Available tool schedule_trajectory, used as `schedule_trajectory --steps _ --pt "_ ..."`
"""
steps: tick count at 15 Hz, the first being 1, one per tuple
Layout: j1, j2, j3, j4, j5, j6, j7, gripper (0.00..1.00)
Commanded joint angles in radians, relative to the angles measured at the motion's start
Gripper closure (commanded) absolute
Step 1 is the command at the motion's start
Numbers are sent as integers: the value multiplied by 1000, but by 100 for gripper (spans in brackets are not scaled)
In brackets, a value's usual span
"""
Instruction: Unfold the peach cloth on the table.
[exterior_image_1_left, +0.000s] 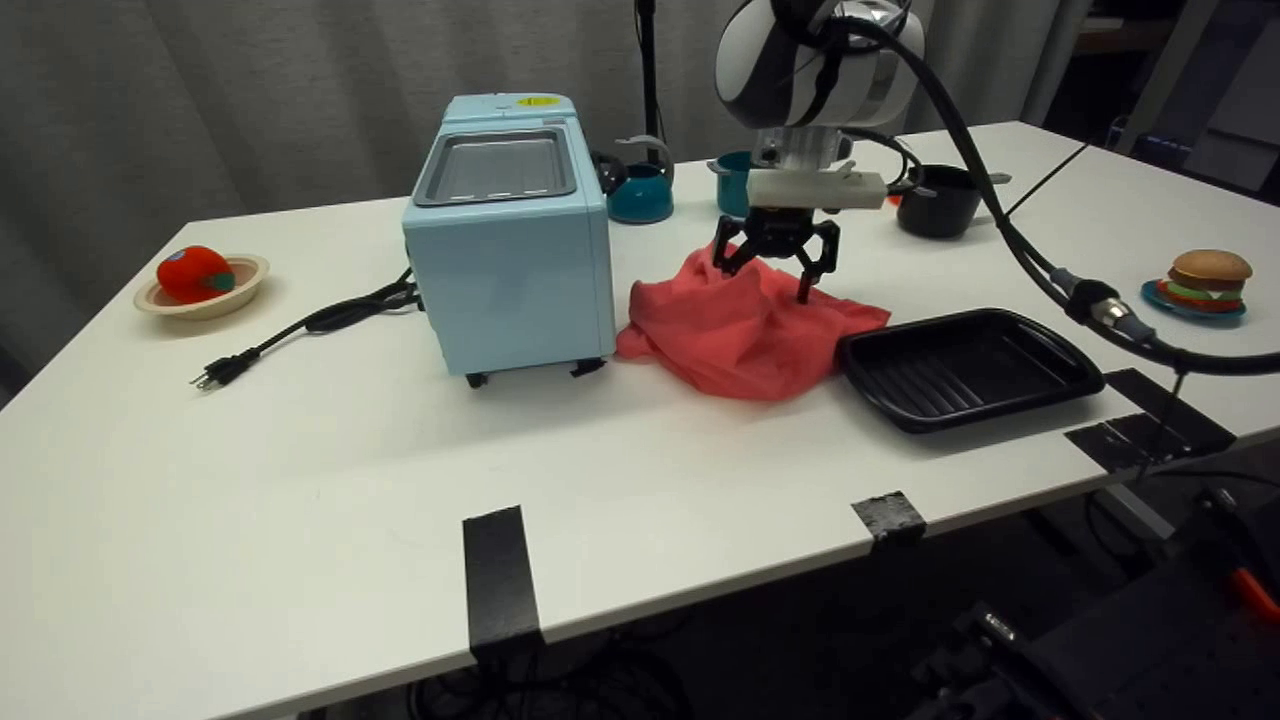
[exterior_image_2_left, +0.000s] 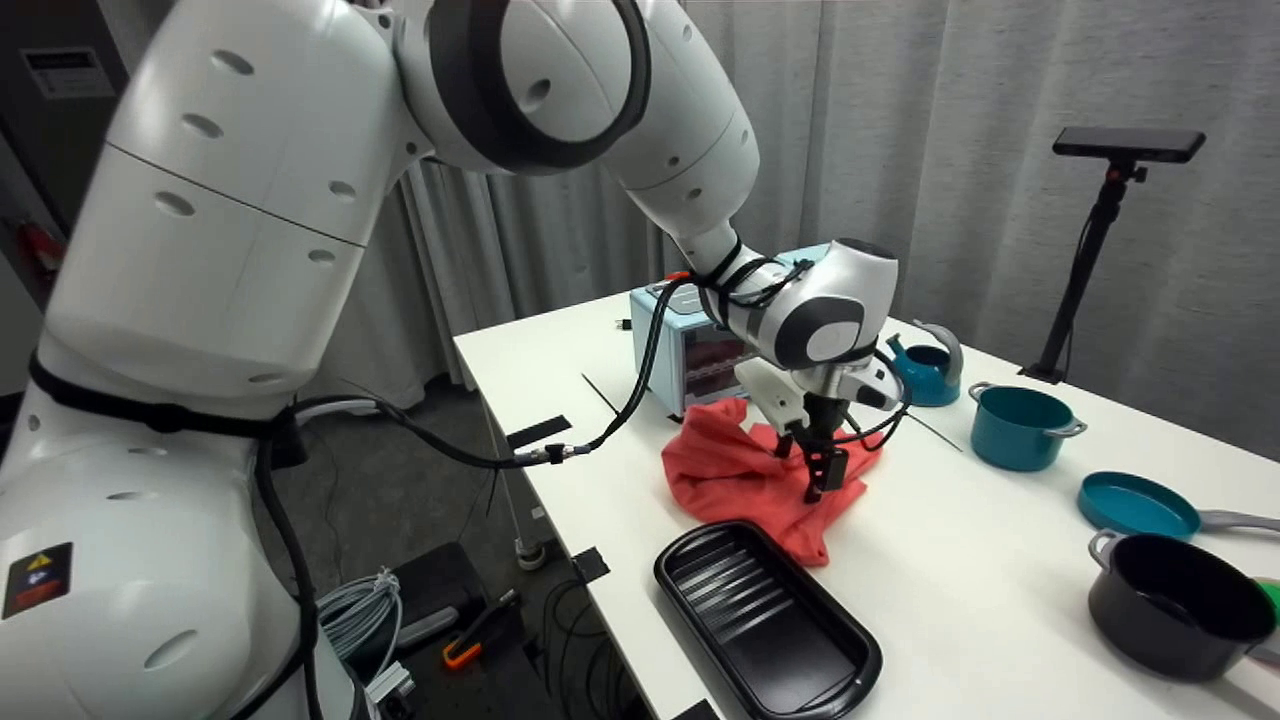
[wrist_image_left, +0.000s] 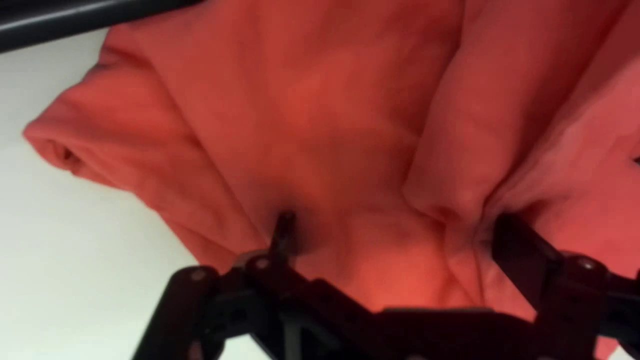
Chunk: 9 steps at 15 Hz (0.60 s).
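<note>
The peach cloth, coral-red in these frames, lies crumpled on the table in both exterior views (exterior_image_1_left: 720, 345) (exterior_image_2_left: 735, 475). It has raised folds and a bunched part towards the toaster oven. In the wrist view, the cloth (wrist_image_left: 325, 90) fills most of the picture, with several folds and a rolled corner at the left. My gripper (exterior_image_1_left: 763, 282) is over the cloth, pointing down with its fingers spread wide. It also shows in an exterior view (exterior_image_2_left: 800, 472) and the wrist view (wrist_image_left: 395, 219). Its fingertips are at the cloth's surface; whether both touch is unclear. No cloth is pinched between them.
A light blue toaster oven (exterior_image_1_left: 510, 270) stands right beside the cloth. A black baking pan (exterior_image_1_left: 970, 365) lies at its other side, against or very near its edge. A teal kettle (exterior_image_2_left: 925, 370), teal pot (exterior_image_2_left: 1020, 425), teal pan (exterior_image_2_left: 1135, 503) and black pot (exterior_image_2_left: 1175, 605) stand farther off.
</note>
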Motion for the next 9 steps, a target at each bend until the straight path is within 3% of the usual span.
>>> schedule_trajectory --steps 1,9 --pt "47 74 -41 61 -39 14 114 0" --pt "88 213 -142 215 -92 55 303 0"
